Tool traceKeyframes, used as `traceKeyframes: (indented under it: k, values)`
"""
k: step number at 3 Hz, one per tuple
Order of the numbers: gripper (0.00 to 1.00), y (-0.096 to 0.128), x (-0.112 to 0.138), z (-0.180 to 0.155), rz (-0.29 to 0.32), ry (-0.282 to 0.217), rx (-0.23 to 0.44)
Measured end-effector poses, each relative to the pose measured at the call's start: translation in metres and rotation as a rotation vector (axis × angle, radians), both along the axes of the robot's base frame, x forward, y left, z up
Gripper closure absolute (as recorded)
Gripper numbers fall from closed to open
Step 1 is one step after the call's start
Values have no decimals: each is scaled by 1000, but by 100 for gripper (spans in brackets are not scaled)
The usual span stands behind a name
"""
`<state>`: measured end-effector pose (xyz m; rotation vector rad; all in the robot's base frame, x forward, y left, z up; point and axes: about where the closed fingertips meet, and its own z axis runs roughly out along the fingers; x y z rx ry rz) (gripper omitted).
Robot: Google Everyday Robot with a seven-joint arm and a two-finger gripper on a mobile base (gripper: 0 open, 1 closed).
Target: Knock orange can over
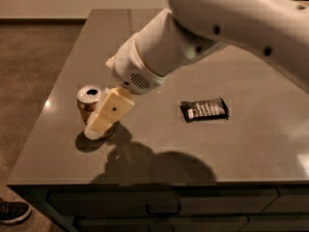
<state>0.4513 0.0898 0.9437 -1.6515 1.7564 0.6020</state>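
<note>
The orange can point(87, 100) stands upright near the left front of the grey table point(159, 153), its silver top showing. My gripper point(99, 124) is right against the can's right and front side, and its cream fingers point(110, 111) cover most of the can's body. The green can is hidden behind my arm.
A dark snack bar wrapper point(204, 109) lies on the table to the right of the gripper. My large white arm point(207, 28) spans the upper right of the view. The table's left and front edges are close to the can. A shoe point(12, 210) is on the floor at lower left.
</note>
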Motion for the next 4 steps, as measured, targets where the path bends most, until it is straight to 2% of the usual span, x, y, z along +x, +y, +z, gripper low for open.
traceKeyframes:
  k: [1, 2, 3, 4]
  values:
    - [0, 31, 7, -20, 19, 43, -8]
    - [0, 40, 13, -29, 18, 63, -7]
    - [18, 40, 20, -34, 6, 78, -1]
    - [40, 30, 26, -36, -7, 92, 6]
